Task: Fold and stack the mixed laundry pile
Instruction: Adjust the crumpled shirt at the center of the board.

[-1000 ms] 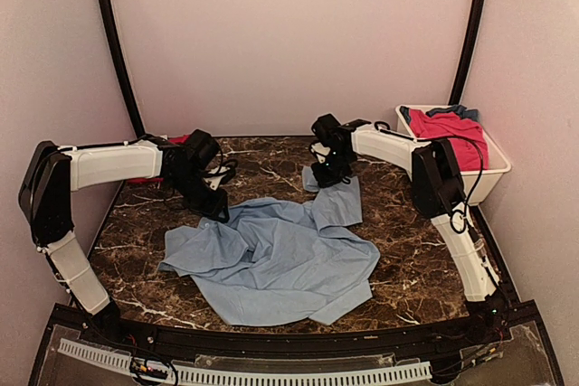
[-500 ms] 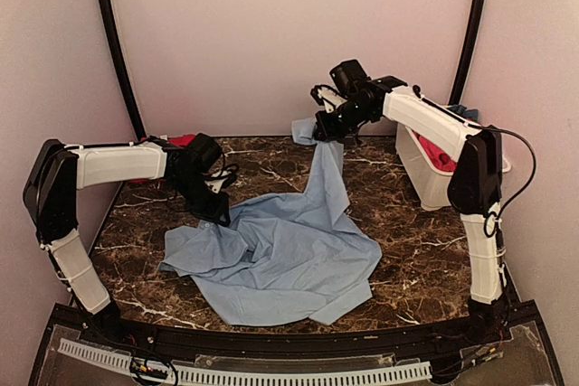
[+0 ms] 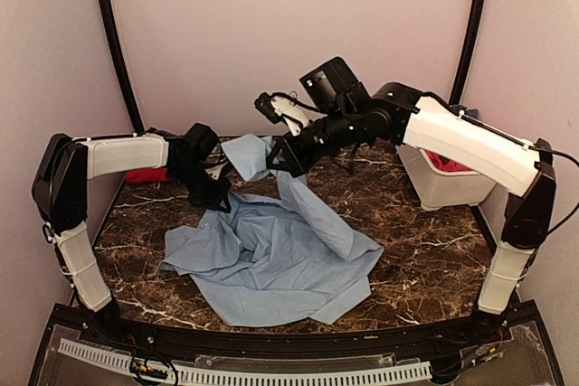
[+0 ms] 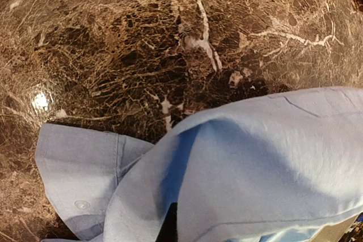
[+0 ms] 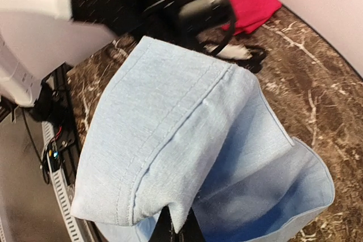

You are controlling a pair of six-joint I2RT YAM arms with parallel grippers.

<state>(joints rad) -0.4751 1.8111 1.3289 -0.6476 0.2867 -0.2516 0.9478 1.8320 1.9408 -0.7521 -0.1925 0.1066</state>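
The light-blue shirt (image 3: 280, 259) lies crumpled across the middle of the marble table (image 3: 416, 268). My right gripper (image 3: 276, 158) is shut on a stitched edge of the shirt and holds it up at the back, left of centre. In the right wrist view the shirt (image 5: 170, 134) drapes over the gripper (image 5: 178, 228). My left gripper (image 3: 220, 201) is low at the shirt's back-left edge, shut on the cloth. The shirt (image 4: 255, 162) covers that gripper (image 4: 170, 222) in the left wrist view. A red piece (image 3: 143, 174) lies behind the left arm, and it also shows in the right wrist view (image 5: 249, 4).
A white tub (image 3: 443, 189) stands at the back right with a red garment (image 3: 452, 165) inside it. The right arm stretches across the back of the table. Walls close in the table on three sides.
The right arm rose and swung left with the shirt's edge, from back centre toward the left gripper. The left gripper shut on the shirt's back-left edge.
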